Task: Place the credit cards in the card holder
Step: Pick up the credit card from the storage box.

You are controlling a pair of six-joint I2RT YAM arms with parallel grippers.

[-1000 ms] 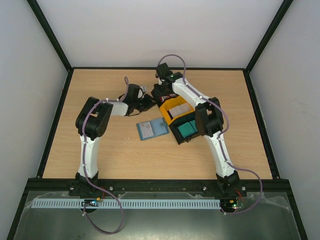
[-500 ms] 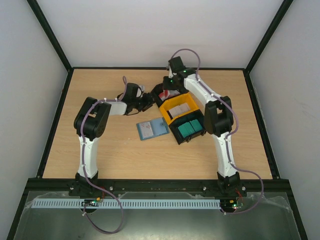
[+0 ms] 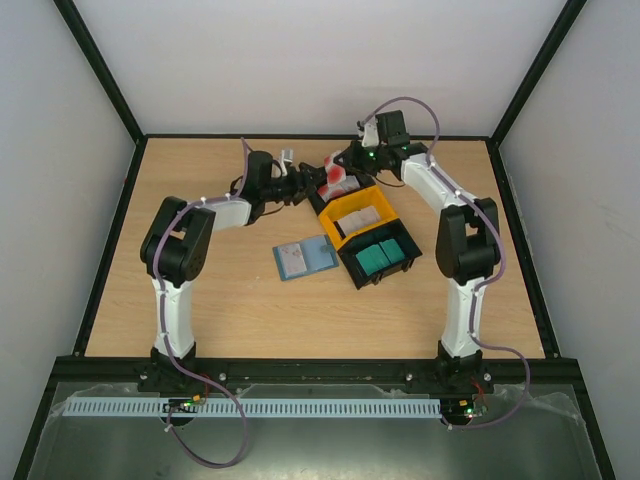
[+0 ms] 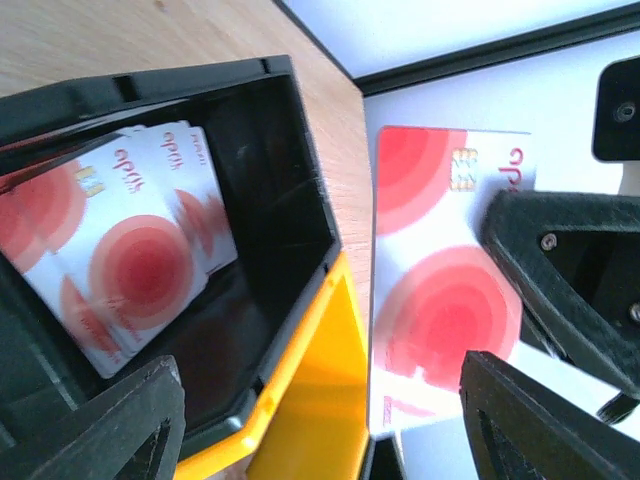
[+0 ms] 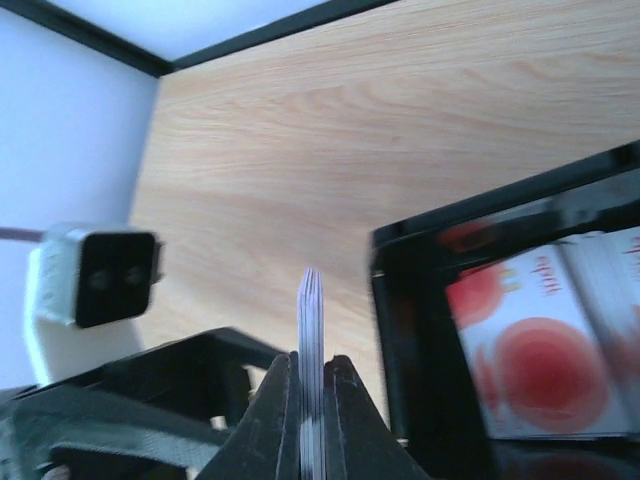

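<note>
The wooden worktop (image 3: 200, 310) carries three bins in a row. The yellow bin (image 4: 310, 390) is the middle one. Beyond it, the far black bin (image 4: 290, 200) contains red-and-white credit cards (image 4: 130, 250). On its near side, the near black bin (image 3: 352, 268) contains teal cards (image 3: 378, 256). The card holder (image 3: 303, 258) lies open on the worktop, just left of the yellow bin. Above the far black bin, the right jaws are pinching one red-and-white card (image 4: 440, 300). The left jaws are spread wide and face this card.

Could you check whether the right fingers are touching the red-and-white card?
Touching. The right wrist view shows the red-and-white card edge-on, pinched between both right fingers with no gap.
</note>
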